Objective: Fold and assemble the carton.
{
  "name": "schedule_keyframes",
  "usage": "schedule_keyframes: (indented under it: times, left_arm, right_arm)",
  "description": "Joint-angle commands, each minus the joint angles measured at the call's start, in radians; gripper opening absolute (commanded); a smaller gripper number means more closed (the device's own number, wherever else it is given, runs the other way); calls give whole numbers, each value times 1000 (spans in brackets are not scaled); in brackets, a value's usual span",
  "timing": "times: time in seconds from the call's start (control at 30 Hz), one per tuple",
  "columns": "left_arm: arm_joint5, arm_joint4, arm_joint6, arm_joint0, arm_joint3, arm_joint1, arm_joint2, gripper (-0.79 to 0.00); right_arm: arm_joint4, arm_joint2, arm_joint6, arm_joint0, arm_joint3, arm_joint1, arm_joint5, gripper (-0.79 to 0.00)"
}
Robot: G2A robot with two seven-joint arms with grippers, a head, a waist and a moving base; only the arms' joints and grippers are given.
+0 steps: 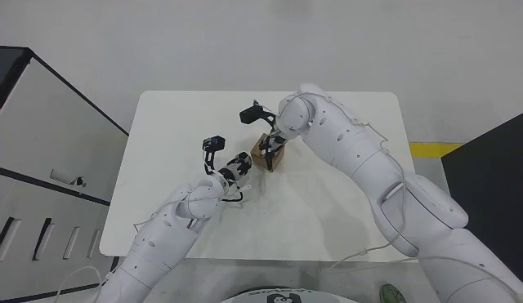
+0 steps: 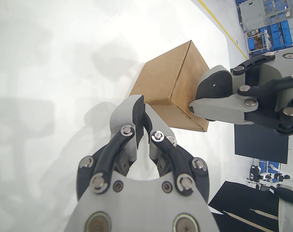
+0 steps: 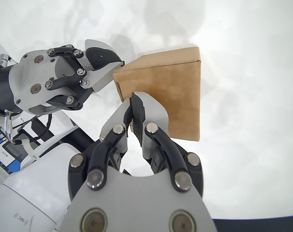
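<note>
With the brown cardboard carton (image 1: 268, 153) on the white table (image 1: 180, 123) between the closed, empty left gripper (image 2: 143, 112) and right gripper (image 3: 135, 105), both touching it, I think they should press evenly to hold its walls square.

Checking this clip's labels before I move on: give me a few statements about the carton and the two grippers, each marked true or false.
1. The carton stands as a folded-up box on the white table. True.
2. The left gripper hangs far from the carton. False: its tip is at one of the carton's corners.
3. The right gripper has its fingers spread wide. False: they are closed together, with the tip against the carton's side.
4. Both grippers are at the carton, near the middle of the white table. True.
</note>
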Motion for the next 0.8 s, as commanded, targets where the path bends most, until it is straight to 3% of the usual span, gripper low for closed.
schedule_keyframes:
  times: [0.0, 0.53, 0.6, 0.67, 0.73, 0.77]
  left_arm:
    - [0, 0, 0, 0, 0, 0, 0, -785]
    - [0, 0, 0, 0, 0, 0, 0, -785]
    - [0, 0, 0, 0, 0, 0, 0, -785]
    - [0, 0, 0, 0, 0, 0, 0, -785]
    - [0, 0, 0, 0, 0, 0, 0, -785]
    - [0, 0, 0, 0, 0, 0, 0, -785]
  right_arm:
    - [1, 1, -2, 1, 2, -1, -1, -785]
    - [13, 29, -10, 5, -4, 3, -3, -767]
    - [25, 42, -8, 5, -5, 8, -12, -489]
    - [39, 61, -10, 6, -8, 14, -23, -289]
    - [68, 92, -12, 5, -10, 25, -43, -15]
    - [81, 110, -11, 4, -11, 32, -55, 0]
